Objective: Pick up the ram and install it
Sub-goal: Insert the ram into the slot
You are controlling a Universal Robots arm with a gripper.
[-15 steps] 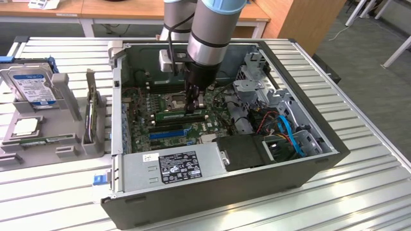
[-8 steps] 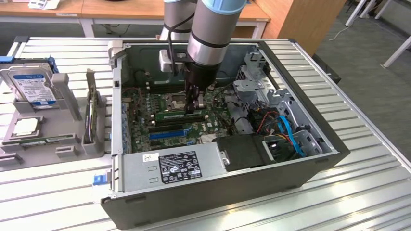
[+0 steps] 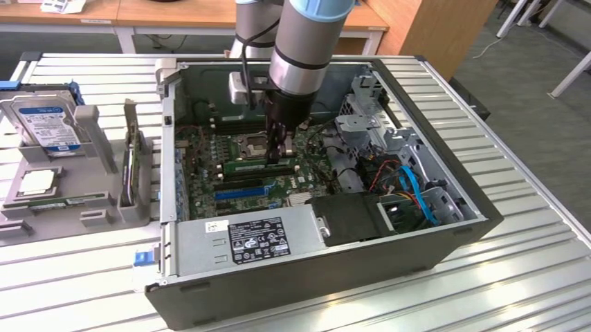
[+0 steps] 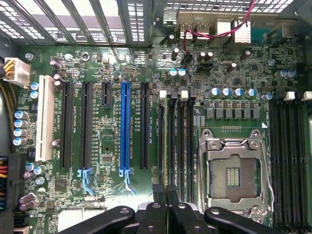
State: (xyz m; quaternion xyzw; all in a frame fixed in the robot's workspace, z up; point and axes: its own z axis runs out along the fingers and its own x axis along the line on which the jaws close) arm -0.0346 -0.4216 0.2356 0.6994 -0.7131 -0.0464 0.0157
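End effector [image 4: 166,191] clamped (fingers nearly together) on ram [image 3: 251,167] top edge. Ram stood edgewise on motherboard [image 4: 112,78], beside processor socket [image 4: 234,170]. Judged light, stiff, thin, fragile chips: hold by long edges.

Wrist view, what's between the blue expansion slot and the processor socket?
In the wrist view, one black expansion slot and a row of black memory slots lie between the blue expansion slot and the processor socket.
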